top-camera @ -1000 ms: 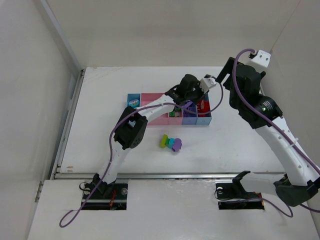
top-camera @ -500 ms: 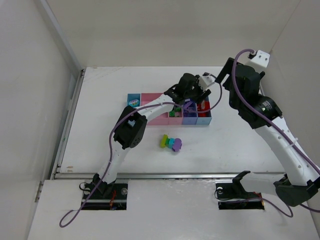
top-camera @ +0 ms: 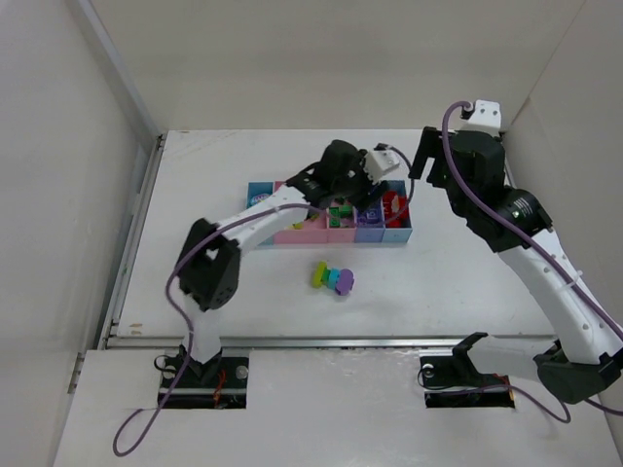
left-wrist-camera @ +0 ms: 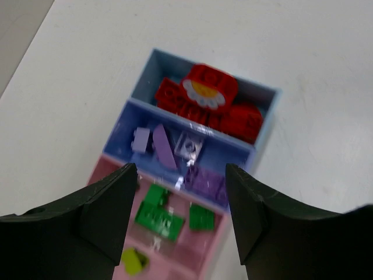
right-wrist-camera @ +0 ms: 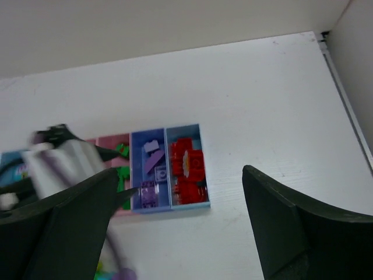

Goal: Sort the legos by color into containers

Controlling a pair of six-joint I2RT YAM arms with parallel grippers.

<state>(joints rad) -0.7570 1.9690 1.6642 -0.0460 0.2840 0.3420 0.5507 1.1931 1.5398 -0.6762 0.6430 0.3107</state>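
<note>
— White table (top-camera: 195, 195) boxed in by pale walls (top-camera: 341, 58), seen from above. Where are the claws?

— Only the left one hangs over the containers (top-camera: 300, 232). The left claw (top-camera: 368, 190) is above the right-hand end of the row, and the right claw (top-camera: 421, 167) hovers just right of it. From up here I can't read either one's jaws.

— What's left to sort?

— Three loose legos (top-camera: 333, 279), lime, cyan and purple, touching in a clump on the table, well to the near side of both claws.

— Left wrist view?

— Jaws parted, nothing between them. Straight below lie the purple bricks (left-wrist-camera: 175, 151) in the purple-blue bin (left-wrist-camera: 116, 131). The red bricks (left-wrist-camera: 204, 96) are in the end bin (left-wrist-camera: 143, 73) beyond, and the green bricks (left-wrist-camera: 166, 216) in the pink bin (left-wrist-camera: 195, 254) nearer the wrist.

— Right wrist?

— Jaws spread wide and empty. The containers lie below and ahead, framed between the fingers (right-wrist-camera: 291, 233). The left arm (right-wrist-camera: 55, 157) is a blur beside the left finger.

— How will the loose ones handle?

— Light, rigid, smooth plastic, I'd judge. There's no risk of crushing, but they may skid or squirt out if pinched off-centre. The purple one looks rounded. I'd pinch flat opposite side walls where a piece has them, low on the body, one piece at a time. The clump may need nudging apart first.
</note>
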